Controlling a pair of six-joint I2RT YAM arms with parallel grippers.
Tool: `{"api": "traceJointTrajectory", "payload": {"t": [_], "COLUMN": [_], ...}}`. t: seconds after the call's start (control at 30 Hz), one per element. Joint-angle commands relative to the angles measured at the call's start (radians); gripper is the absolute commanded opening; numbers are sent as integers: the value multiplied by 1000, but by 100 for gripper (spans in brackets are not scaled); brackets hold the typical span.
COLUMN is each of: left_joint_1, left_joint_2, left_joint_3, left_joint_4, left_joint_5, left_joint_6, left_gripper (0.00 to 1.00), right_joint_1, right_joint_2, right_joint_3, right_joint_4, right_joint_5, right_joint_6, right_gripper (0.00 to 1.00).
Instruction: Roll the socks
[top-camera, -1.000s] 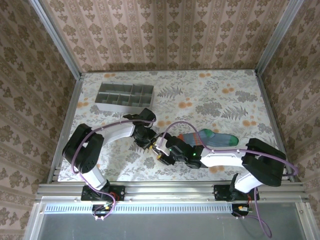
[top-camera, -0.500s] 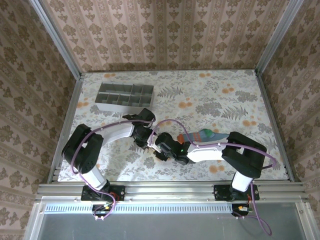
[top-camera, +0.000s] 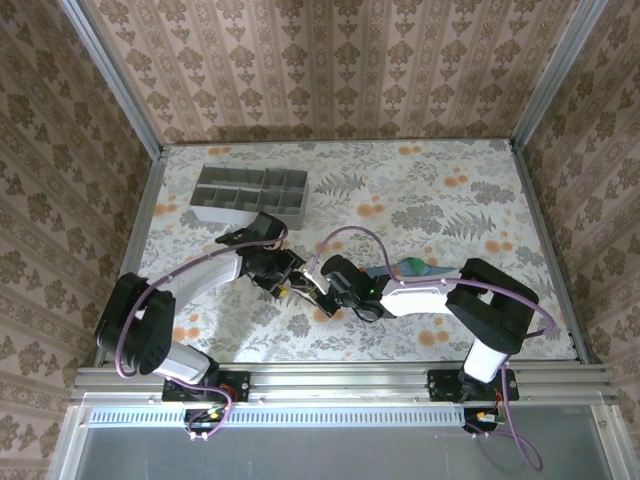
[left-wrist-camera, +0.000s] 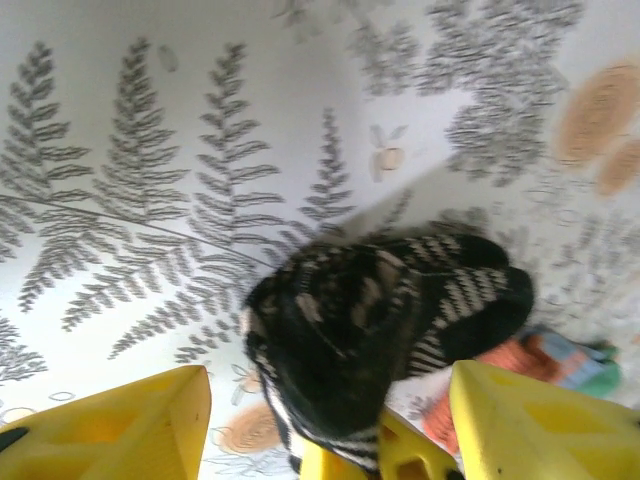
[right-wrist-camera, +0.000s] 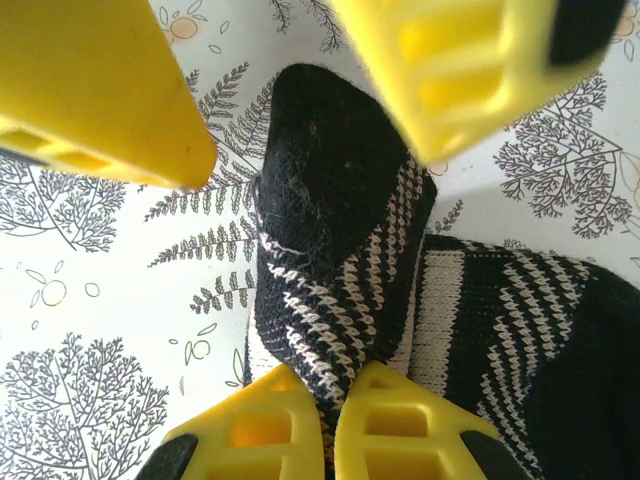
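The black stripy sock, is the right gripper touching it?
Touching. The right wrist view shows the right gripper pinching a fold of the black-and-cream striped sock between its two yellow fingers, with no gap.

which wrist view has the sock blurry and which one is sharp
Left wrist: the black-and-cream sock is smeared, its stripes soft. Right wrist: the same sock is crisp, with single stitches of the knit readable.

The socks (left-wrist-camera: 380, 320) lie on the table (top-camera: 450, 200), the tray (top-camera: 240, 214) behind them, leftward.
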Motion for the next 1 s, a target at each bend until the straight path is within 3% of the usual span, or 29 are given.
{"api": "traceJointTrajectory", "payload": {"t": [0.0, 0.37, 0.97], "left_joint_1": [9, -29, -99], "left_joint_2": [-31, -61, 12], "left_joint_3": [1, -41, -74], "left_joint_4": [22, 65, 127], "left_joint_5": [19, 22, -6], "left_joint_6": [5, 16, 15], "left_gripper": [65, 60, 55], "right_joint_1": [-41, -172, -308], "right_joint_2": [68, 112, 201], "right_joint_3": [-86, -122, -117], "right_joint_4": [-212, -196, -216], "right_joint_5": [-94, -310, -438], "right_joint_6": [61, 139, 279], "right_gripper": [0, 0, 0]}}
